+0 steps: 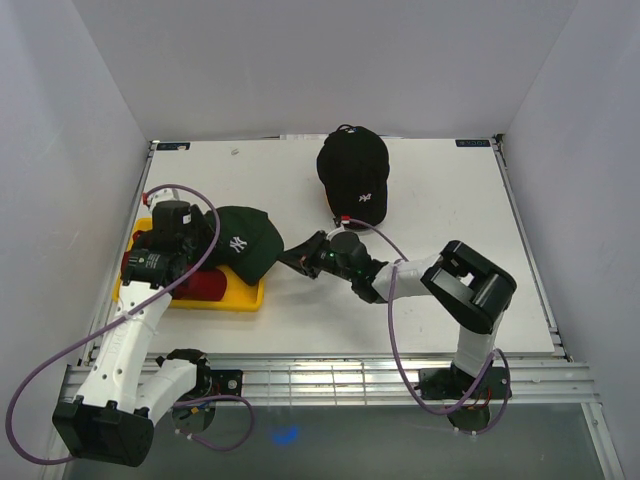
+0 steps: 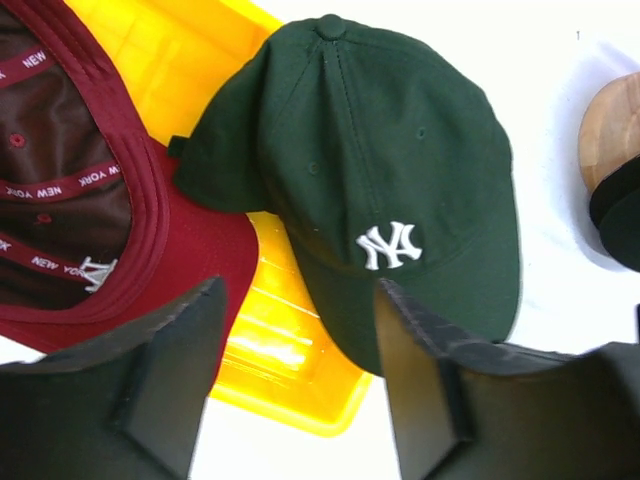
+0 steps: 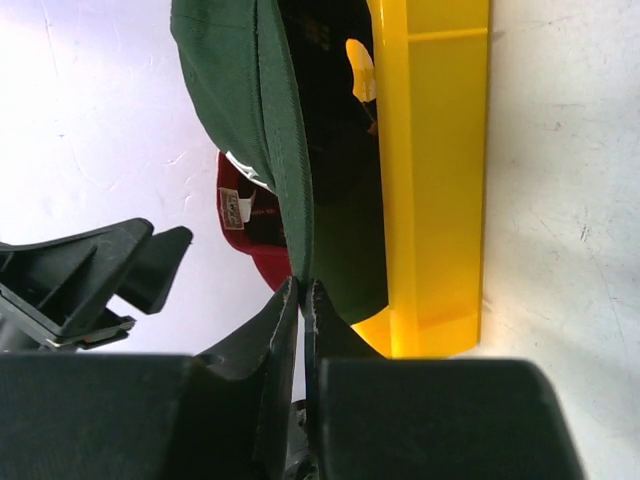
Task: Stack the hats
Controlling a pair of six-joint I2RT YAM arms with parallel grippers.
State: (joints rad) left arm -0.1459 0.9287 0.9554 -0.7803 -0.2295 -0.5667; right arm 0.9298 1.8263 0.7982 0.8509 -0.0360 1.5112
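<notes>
From above, the red cap (image 1: 198, 285) is mostly hidden under the left arm. The left wrist camera shows it lying upside down in the yellow tray (image 2: 290, 375), with "NEW YORK" tape across its lining. The right wrist camera shows the right claw (image 3: 302, 292) pinched tight on the brim of the green cap (image 3: 265, 120). A black cap (image 1: 354, 172) with a white emblem sits at the far side of the white table (image 1: 450, 200), and the left wrist view catches part of a wooden stand (image 2: 612, 115) at its right edge. Plain pale walls (image 1: 320, 60) close in three sides. The green cap is held in the air by the right claw, over the tray's right edge. Its crown points toward the left claw (image 2: 300, 295), which hangs wide open over the tray just beside it, holding nothing.
</notes>
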